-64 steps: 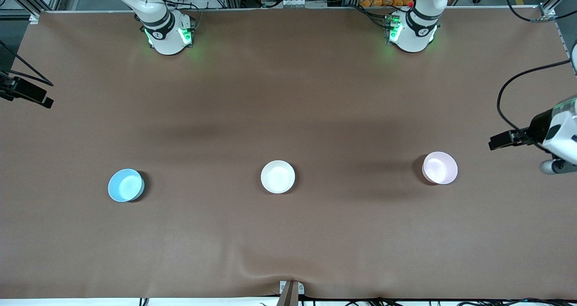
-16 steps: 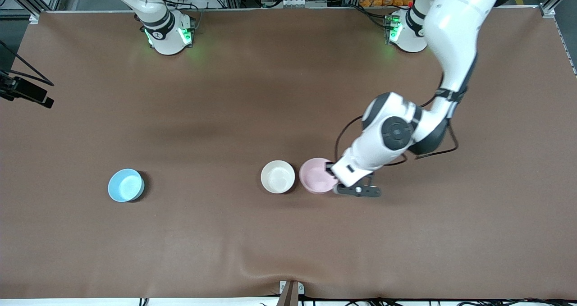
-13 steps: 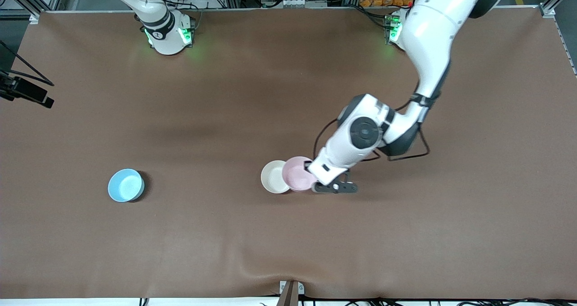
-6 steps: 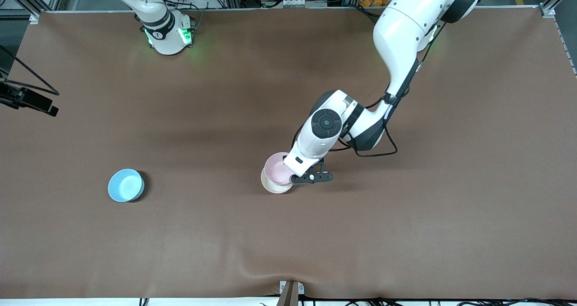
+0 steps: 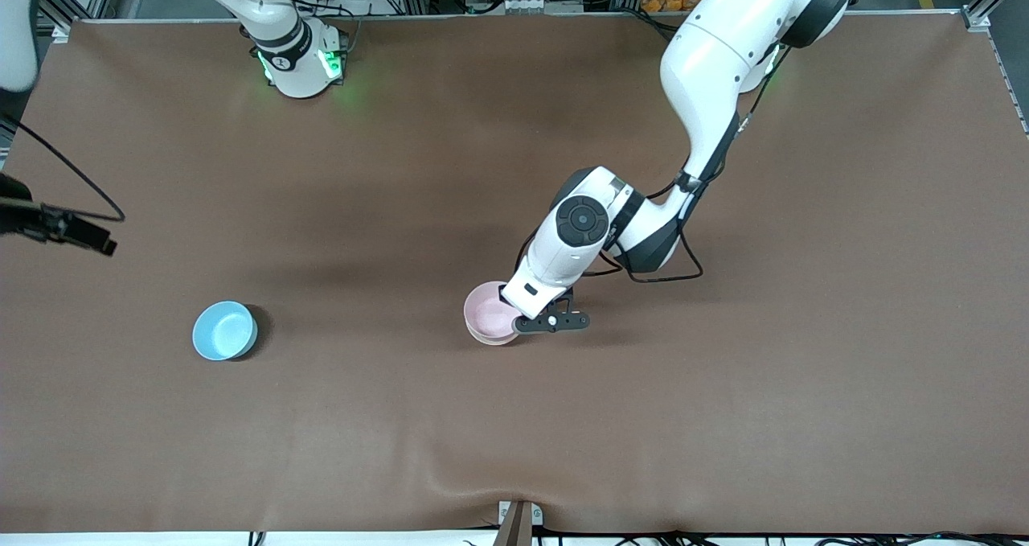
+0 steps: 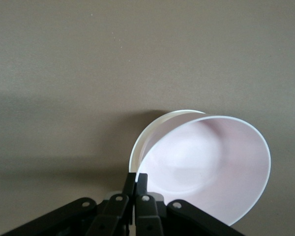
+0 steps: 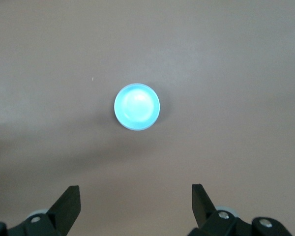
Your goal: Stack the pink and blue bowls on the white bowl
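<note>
Left gripper (image 6: 136,189) pinches the pink bowl (image 6: 209,164) by its rim, tilted over the mostly hidden white bowl (image 6: 155,129); right gripper (image 7: 135,209) gapes above the blue bowl (image 7: 136,106).

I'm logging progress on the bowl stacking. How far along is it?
Nothing is released yet. The left gripper is shut on the pink bowl, held tilted over the white bowl. Left: let go, then add the blue bowl, which sits alone below the open right gripper.

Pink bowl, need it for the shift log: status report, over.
Left gripper shut on pink bowl rim, over white bowl. Right gripper open, high over blue bowl, which sits untouched. Nothing in the way.
</note>
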You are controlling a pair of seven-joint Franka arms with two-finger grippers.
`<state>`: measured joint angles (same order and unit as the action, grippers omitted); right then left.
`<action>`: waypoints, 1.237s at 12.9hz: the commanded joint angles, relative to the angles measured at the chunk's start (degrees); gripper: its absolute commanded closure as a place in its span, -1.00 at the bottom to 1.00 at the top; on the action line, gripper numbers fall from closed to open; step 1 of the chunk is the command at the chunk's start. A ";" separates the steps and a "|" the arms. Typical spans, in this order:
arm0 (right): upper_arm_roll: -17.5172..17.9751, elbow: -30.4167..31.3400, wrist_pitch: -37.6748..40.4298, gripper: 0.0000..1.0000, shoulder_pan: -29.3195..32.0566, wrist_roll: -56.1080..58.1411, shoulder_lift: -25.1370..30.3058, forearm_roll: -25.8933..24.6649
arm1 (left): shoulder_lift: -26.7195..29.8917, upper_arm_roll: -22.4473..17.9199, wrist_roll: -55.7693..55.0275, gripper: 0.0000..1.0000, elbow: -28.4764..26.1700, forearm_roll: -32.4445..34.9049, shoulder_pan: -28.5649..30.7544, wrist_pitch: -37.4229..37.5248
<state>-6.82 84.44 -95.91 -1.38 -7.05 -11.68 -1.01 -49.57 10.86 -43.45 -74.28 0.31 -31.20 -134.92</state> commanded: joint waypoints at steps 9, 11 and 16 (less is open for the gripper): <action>-0.48 -0.95 -7.71 -1.00 -0.73 -0.25 -9.14 -0.57 | 14.74 -8.29 0.55 -1.00 1.07 0.31 1.30 25.55; -0.48 -1.21 -8.23 -1.00 -0.56 -0.51 -11.34 -0.31 | 18.53 -10.14 3.45 -1.00 0.89 0.22 4.28 30.65; -0.48 -1.04 -18.68 -1.00 1.90 -0.33 -21.35 0.65 | 27.49 -10.15 12.67 -1.00 0.89 0.31 19.74 37.79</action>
<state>-7.37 84.77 -112.23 -0.93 -7.07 -28.67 -0.94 -26.02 -0.04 -33.03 -71.23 0.41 -15.86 -98.86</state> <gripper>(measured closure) 0.000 0.000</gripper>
